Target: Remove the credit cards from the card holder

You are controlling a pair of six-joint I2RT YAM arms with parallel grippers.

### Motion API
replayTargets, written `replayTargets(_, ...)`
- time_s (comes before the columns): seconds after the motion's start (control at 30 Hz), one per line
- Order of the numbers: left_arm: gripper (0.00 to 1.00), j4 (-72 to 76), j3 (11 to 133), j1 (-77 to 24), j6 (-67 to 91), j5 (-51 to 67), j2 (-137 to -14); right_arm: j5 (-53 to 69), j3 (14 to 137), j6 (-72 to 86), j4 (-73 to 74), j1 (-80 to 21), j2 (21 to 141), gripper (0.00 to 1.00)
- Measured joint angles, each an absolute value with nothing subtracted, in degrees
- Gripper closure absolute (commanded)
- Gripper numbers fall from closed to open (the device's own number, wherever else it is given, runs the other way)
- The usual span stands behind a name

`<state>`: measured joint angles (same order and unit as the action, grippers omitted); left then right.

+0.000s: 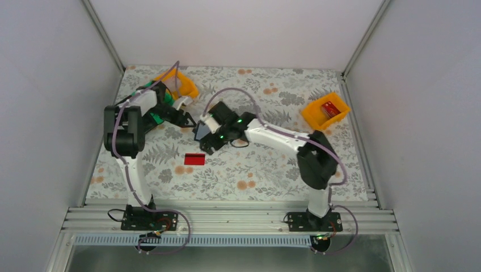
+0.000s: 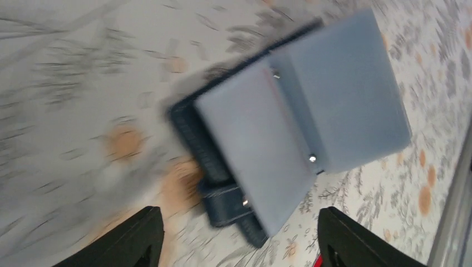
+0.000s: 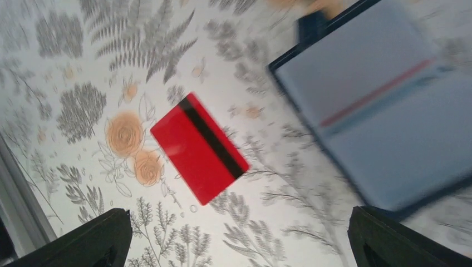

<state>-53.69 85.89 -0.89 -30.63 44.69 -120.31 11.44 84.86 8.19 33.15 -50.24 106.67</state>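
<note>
One thin red plastic credit card (image 3: pixel 199 147), black-striped, is out and lies on the flowered tablecloth (image 3: pixel 278 222) ahead of my right gripper (image 3: pixel 239 239), between its widely spread fingers. The dark navy bifold card holder (image 2: pixel 300 122) sits open just ahead of my left gripper (image 2: pixel 242 236), fingers parted, gripping nothing. A reddish edge in one pocket suggests another card is left inside

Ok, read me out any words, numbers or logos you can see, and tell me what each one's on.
No text can be read in any view.
Red card: plain red face with a black stripe, no print showing.
Card holder: blurred, with no label or letters to make out.
Red thing in the right bin: too small to read.
</note>
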Motion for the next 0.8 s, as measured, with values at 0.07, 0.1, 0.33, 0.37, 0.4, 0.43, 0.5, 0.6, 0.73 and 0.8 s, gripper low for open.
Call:
replayTargets(0.07,0.24,-53.63,85.93,1.06,-31.22,42.76,-118.17,10.5,87.07,7.44,34.59,-53.15,110.78,0.01)
replayTargets(0.1,0.24,-53.76,85.93,2.2,-31.59,41.98,-116.51,10.11,88.6,7.11,35.35,-54.48,112.77,0.01)
replayTargets(0.33,0.23,-54.81,81.89,9.1,-35.51,39.86,-102.26,5.19,104.49,2.57,41.34,-62.02,129.4,0.01)
replayTargets(0.37,0.23,-55.07,80.55,9.52,-35.94,39.51,-100.77,4.56,106.0,1.98,42.24,-62.35,131.04,0.01)
replayTargets(0.4,0.23,-55.2,78.63,9.91,-36.51,39.07,-99.18,3.75,107.48,1.34,43.35,-62.46,132.62,0.01)
replayTargets(0.43,0.23,-55.51,76.82,10.13,-36.88,38.59,-97.89,3.11,108.31,0.97,43.9,-62.43,133.64,0.05)
replayTargets(0.5,0.23,-55.96,74.11,10.39,-37.3,37.67,-96.25,1.78,110.76,-0.19,45.08,-62.33,135.28,0.13)
replayTargets(0.6,0.23,-56.16,71.68,10.57,-37.87,36.88,-95.13,0.84,113.67,-1.52,46.17,-62.33,137.14,0.16)
replayTargets(0.73,0.23,-56.21,71.55,10.9,-38.28,36.82,-95.0,1.06,113.4,-1.98,45.8,-62.28,137.23,0.31)
replayTargets(0.8,0.23,-56.18,71.55,11.0,-38.44,36.82,-94.87,1.21,112.05,-1.98,45.34,-62.11,136.51,0.31)
